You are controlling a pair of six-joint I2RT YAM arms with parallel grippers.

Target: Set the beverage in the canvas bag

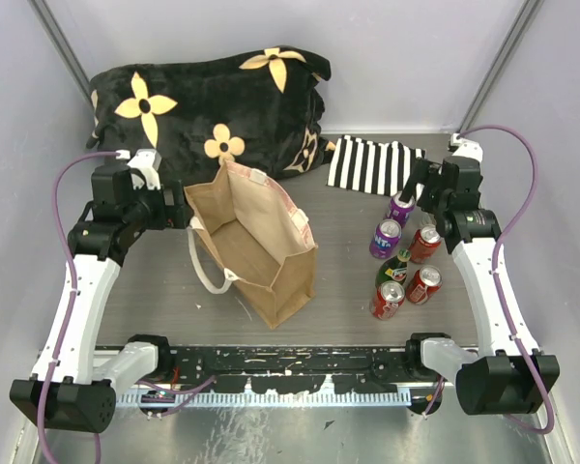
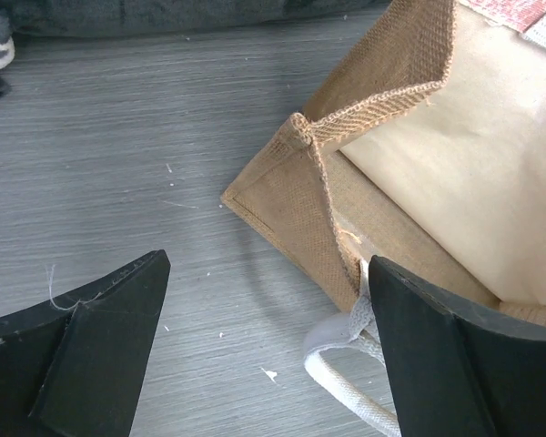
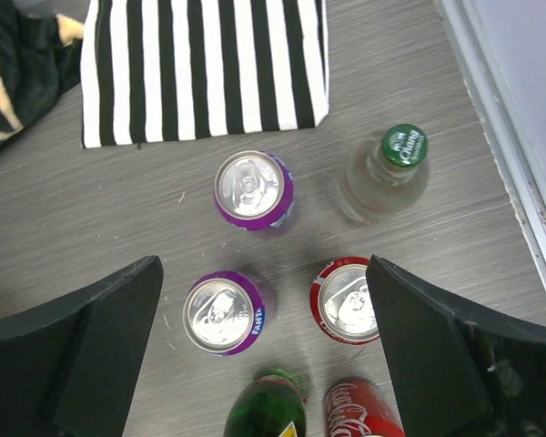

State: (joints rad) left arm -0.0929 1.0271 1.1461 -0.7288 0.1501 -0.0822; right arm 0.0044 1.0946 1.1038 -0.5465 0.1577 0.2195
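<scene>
Left gripper [image 2: 268, 264] spread, seemingly touching canvas bag [image 2: 296, 205]

I work on a grey wood-grain counter [image 1: 164, 319]. Pale walls [image 1: 396, 58] enclose it, with 2 metal posts [image 1: 63, 43] behind.

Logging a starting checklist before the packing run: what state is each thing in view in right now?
canvas bag: upright, mouth open, nothing seen inside
left gripper: open, empty
right gripper: open, empty
purple cans: upright, sealed
red cans: upright
clear bottle: upright, capped
green bottle: upright
striped cloth: flat
floral blanket: bunched up
</scene>
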